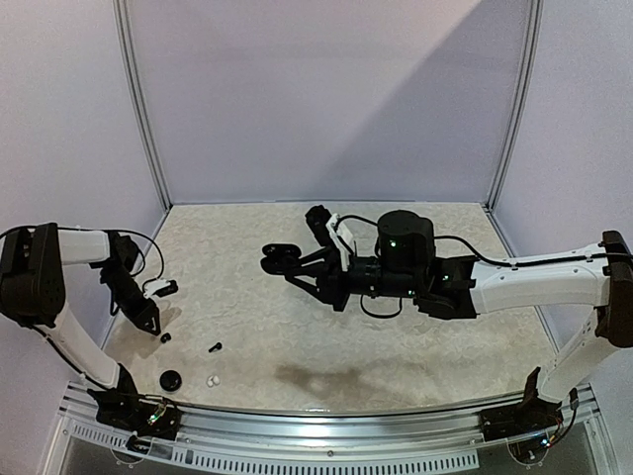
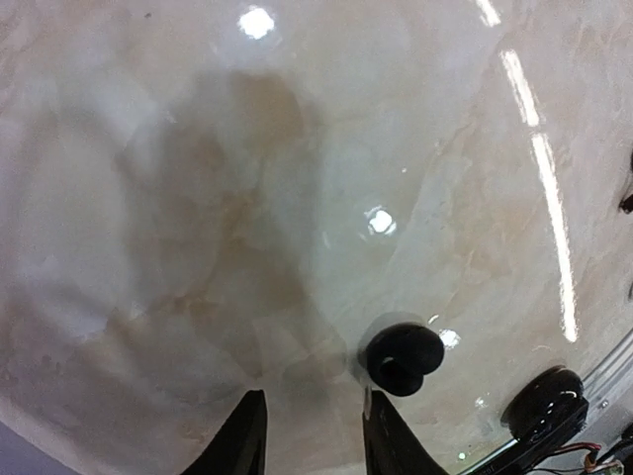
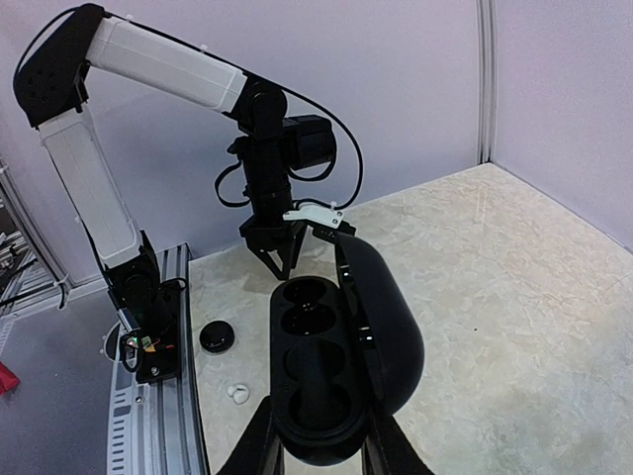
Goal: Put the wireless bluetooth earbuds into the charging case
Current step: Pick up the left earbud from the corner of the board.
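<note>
At 6 o'clock the frame edge cuts off the fingers (image 2: 245, 440) of the left gripper (image 2: 313, 396), and the right gripper (image 3: 318, 411) hides the lower sides of the charging case (image 3: 316, 327).

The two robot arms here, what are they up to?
The right gripper holds an open charging case above the table, its sockets apparently empty. The left gripper is down beside a black earbud, not gripping it. A second black earbud and a white earbud lie nearby.

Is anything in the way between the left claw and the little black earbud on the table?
No, nothing visible. The black earbud lies on the table right beside the left claw, just outside its fingertips.
</note>
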Motion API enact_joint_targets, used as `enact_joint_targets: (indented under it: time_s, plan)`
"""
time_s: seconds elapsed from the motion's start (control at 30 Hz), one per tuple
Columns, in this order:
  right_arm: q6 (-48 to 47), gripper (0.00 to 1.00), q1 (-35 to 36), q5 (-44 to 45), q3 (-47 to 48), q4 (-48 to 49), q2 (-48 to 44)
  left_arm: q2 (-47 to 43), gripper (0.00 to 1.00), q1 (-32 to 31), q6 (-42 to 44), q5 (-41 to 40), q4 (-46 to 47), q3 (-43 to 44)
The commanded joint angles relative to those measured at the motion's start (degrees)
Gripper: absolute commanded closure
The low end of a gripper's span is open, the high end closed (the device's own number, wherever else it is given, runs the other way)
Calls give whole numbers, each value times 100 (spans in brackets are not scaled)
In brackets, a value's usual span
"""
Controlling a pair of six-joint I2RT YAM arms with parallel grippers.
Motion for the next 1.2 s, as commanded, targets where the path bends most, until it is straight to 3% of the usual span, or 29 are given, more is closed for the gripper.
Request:
enact_joint_targets:
  time_s: [0.0,0.57,0.93,1.17]
  plan:
    - [72,100,-11,-50,69,-82,-102,-14,67,-232,152,183,144,-132]
    - [98,100,-17,-90,77,-217,-114,-111,69,-620,392,263,100,-329]
    - [107,100,-12,-86,96,-273,-83,-352,100,-728,614,456,-33,-524]
    - [77,100,-14,-92,82,-432,-139,-604,100,-748,611,670,-439,-137]
